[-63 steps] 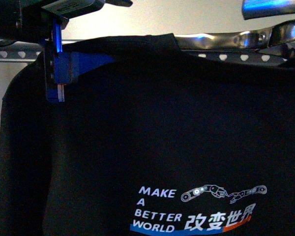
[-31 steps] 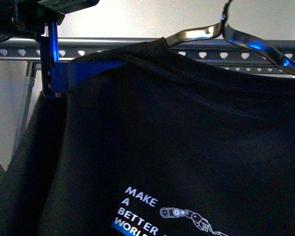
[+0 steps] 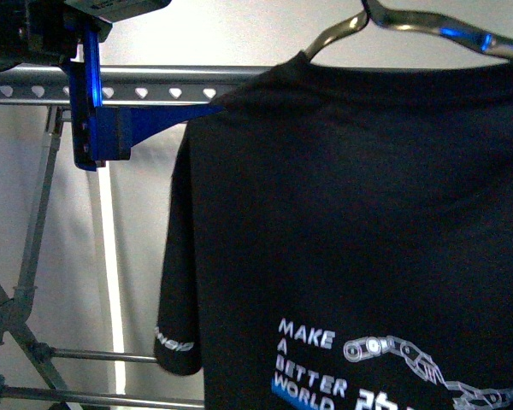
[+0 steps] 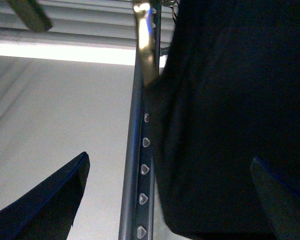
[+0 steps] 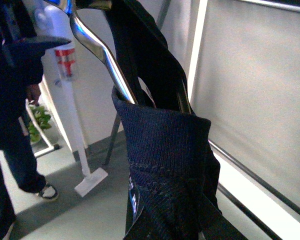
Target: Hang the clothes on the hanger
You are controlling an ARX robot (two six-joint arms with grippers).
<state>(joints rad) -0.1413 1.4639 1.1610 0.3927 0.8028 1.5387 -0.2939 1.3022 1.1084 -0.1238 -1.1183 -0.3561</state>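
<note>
Holds the left claw point(image 4: 168, 159) raised high at the robot's left, pointing forward, with both dark blue fingers point(image 4: 55, 200) spread wide apart.

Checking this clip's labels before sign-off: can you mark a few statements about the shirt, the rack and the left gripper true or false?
1. The black T-shirt hangs on a metal clothes hanger. True.
2. The rack rail is punched with round holes. False: the holes are heart-shaped.
3. The shirt's sleeve carries a small white logo. True.
4. The left gripper is shut. False: in the left wrist view its fingers stand wide apart.
</note>
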